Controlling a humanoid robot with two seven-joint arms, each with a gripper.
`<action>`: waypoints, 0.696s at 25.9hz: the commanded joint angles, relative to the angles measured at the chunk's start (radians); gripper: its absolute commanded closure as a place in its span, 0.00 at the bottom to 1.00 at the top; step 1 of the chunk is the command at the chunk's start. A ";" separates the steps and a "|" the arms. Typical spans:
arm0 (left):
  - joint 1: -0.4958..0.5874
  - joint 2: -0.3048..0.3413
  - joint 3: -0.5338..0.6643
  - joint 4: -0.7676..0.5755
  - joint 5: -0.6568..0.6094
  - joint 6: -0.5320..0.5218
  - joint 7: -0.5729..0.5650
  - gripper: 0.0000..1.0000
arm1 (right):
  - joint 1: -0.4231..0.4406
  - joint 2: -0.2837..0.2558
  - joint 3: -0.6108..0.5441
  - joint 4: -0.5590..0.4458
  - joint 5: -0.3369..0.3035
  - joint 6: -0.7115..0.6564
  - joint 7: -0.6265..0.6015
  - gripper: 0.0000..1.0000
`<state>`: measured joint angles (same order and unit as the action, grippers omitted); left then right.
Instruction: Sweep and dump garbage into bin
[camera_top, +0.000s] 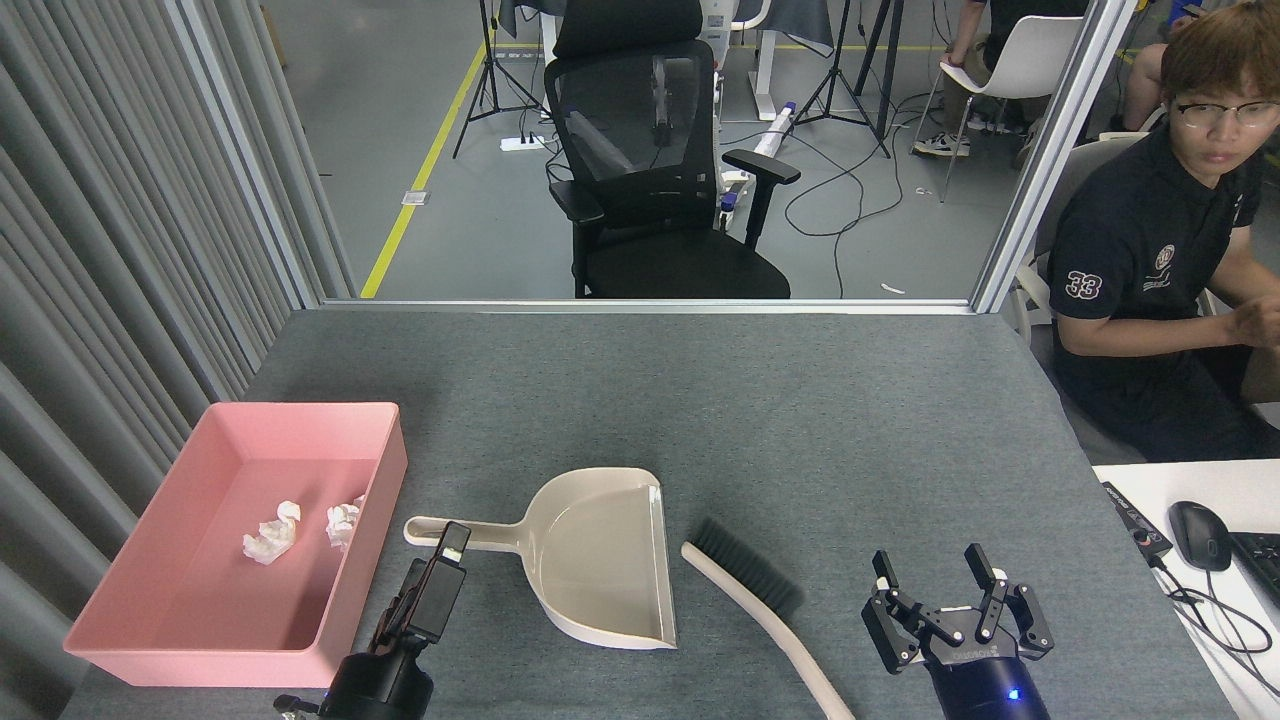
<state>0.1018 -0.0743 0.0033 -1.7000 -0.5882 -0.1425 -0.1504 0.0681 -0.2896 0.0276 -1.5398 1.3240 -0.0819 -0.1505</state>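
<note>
The pink bin sits at the table's left, with two white wads of garbage lying inside it. A beige dustpan rests flat beside the bin, handle pointing left. Next to it a beige brush lies on the table, its dark bristles facing up and away. My right gripper stands open just right of the brush and touches nothing. My left gripper is seen edge-on, its tip overlapping the dustpan handle. Its jaws are hidden from this angle.
A person in a dark shirt sits beyond the table's right edge. A white desk with a mouse adjoins at the lower right. A black office chair stands behind the far edge, and a ribbed grey wall runs along the left.
</note>
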 joint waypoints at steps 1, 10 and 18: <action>-0.022 0.001 -0.003 -0.024 -0.163 -0.017 -0.003 0.01 | -0.019 0.000 -0.002 -0.003 0.000 0.027 0.006 0.03; -0.085 0.077 0.003 -0.009 -0.680 -0.071 0.018 0.01 | -0.132 0.040 -0.008 0.104 0.000 0.070 -0.001 0.03; -0.090 0.087 0.089 -0.020 -0.835 -0.077 0.063 0.01 | -0.156 0.115 0.049 0.128 0.017 0.059 -0.052 0.03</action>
<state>0.0094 0.0111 0.0628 -1.7187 -1.3871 -0.2212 -0.0909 -0.0835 -0.1909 0.0508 -1.4156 1.3357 -0.0199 -0.1684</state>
